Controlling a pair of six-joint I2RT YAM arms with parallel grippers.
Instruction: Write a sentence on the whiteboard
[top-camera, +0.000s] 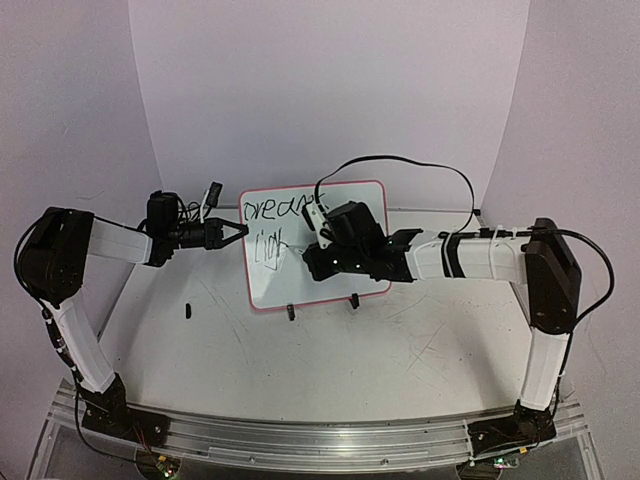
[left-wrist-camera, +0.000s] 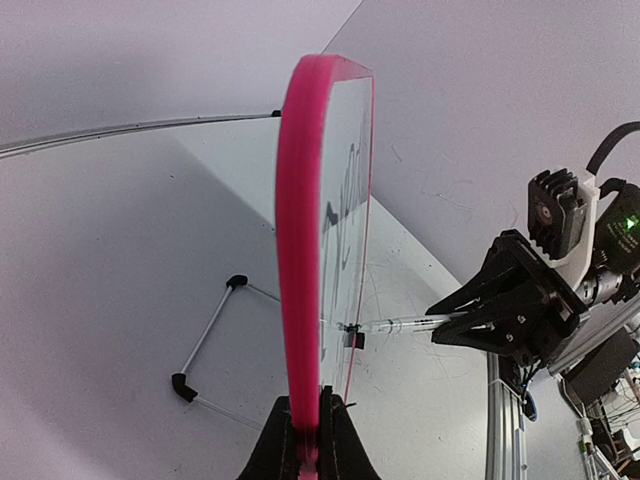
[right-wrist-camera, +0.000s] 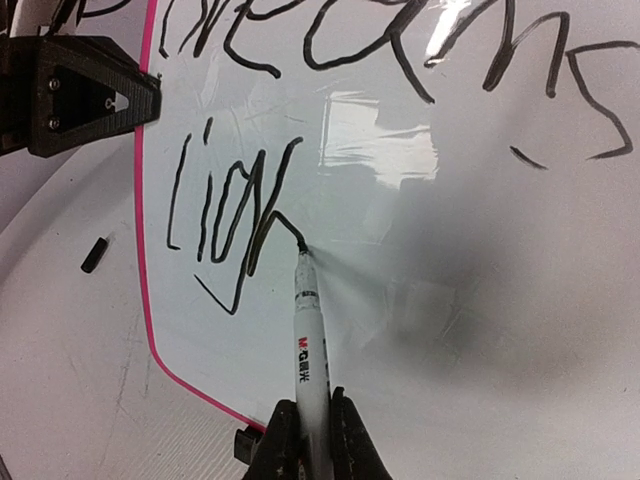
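The whiteboard (top-camera: 275, 285) stands upright at the far middle of the bench (top-camera: 400, 350) on two small black clip feet (top-camera: 290, 312). It looks light, thin and stiff, so pen pressure could tip it or push it back, and its rounded pink frame is the sensible hold. The left tool (left-wrist-camera: 308, 440) is pressed together on that frame at the board's left edge. The right tool (right-wrist-camera: 310, 440) pinches a marker (right-wrist-camera: 305, 330), its tip touching the glossy face in the second line of the sentence (right-wrist-camera: 330, 50). Wet ink probably smears, and the right arm hangs in front of the board's right part. A small black piece (top-camera: 187, 308) lies left on the bench, well apart.
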